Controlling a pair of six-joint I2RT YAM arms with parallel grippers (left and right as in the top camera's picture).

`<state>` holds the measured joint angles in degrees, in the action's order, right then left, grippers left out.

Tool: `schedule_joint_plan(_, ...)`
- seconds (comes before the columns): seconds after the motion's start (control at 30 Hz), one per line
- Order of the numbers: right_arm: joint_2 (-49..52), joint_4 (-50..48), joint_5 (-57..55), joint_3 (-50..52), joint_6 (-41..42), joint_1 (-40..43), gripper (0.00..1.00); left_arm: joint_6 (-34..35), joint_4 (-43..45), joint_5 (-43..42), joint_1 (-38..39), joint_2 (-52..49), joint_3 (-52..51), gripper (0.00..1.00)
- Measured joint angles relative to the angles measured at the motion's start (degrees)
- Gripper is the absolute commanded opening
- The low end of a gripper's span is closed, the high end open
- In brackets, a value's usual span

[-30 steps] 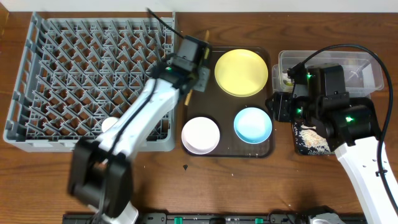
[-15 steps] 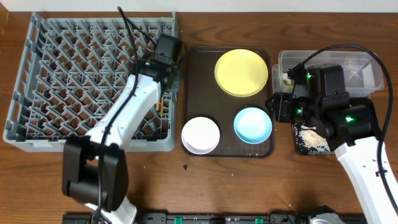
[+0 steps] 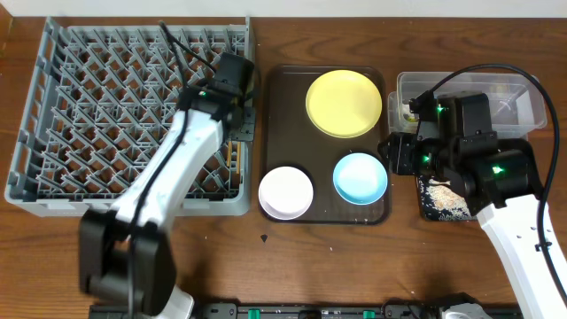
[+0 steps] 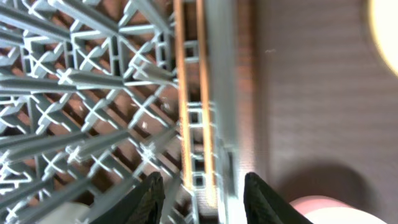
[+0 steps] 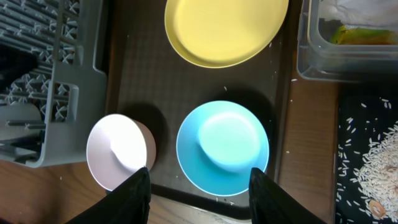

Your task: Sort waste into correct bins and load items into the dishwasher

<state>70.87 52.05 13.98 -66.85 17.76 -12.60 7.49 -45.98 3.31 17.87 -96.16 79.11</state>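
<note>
1. The left gripper (image 4: 205, 198) hung over the 3 o'clock edge of the large square grey plastic dish rack (image 3: 53, 202). Its jaws were parted and empty.
2. Change noted: a second earlier it was pinched shut and carrying the thin wooden chopsticks (image 4: 186, 93) above the brown serving tray (image 3: 283, 115). It had since swung to the rack and let go.
3. The chopsticks now lay side by side, flat along the inside of the rack's 3 o'clock wall, directly under the open fingers (image 4: 152, 193) and out of their grasp.
4. Judgement: the chopsticks were loaded, and the left arm was free for another item.
5. The right gripper (image 5: 200, 196) had not shifted. It hovered about half open with nothing in it, beside the light-blue bowl (image 5: 222, 148).
6. Still on the brown tray:
   - the round pale-yellow plate (image 3: 344, 103) at 1 o'clock
   - the white bowl (image 3: 285, 191) at 7 o'clock
   - the light-blue bowl at 5 o'clock
7. Bins sat at the table's 3 o'clock.
   - The clear rectangular plastic tub (image 3: 532, 111) held the crumpled white paper wrapper (image 5: 351, 9) and the green-and-orange sachet (image 5: 357, 34).
   - The shallow black tray (image 5: 354, 118), just at the tub's 6 o'clock, held the rice-like crumbs (image 5: 379, 155).
8. Judgement: the waste looked sorted. The plate and both bowls remained to be racked, and the blue bowl was nearest a gripper.
</note>
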Motion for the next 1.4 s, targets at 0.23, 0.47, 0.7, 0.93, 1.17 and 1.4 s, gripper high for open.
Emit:
schedule_joint_plan(0.23, 0.00, 0.00, 0.00, -0.02, -0.02, 0.00, 0.55, 0.00, -2.60, -15.39, 3.93, 10.67, 0.98, 0.46)
schedule_joint_plan(0.47, 0.00, 0.00, 0.00, 0.00, -0.02, 0.00, 0.59, 1.57, -3.58, -21.44, 12.15, 9.07, 0.92, 0.46)
schedule_joint_plan(0.7, 0.00, 0.00, 0.02, 0.00, -0.02, 0.00, 0.60, 6.82, 2.12, -21.81, 17.11, 4.13, -0.74, 0.46)
schedule_joint_plan(0.93, 0.00, 0.00, 0.02, -0.02, -0.02, 0.00, 0.60, 10.71, 9.77, -21.86, 21.84, -8.90, -0.90, 0.46)
schedule_joint_plan(1.17, 0.00, 0.07, 0.02, 0.00, -0.02, 0.00, 0.61, 11.41, 14.84, -21.86, 23.58, -18.29, -1.11, 0.41)
schedule_joint_plan(1.4, 0.00, 0.24, 0.02, 0.00, -0.02, 0.00, 0.61, 12.17, 16.63, -21.79, 23.45, -19.61, -1.31, 0.08)
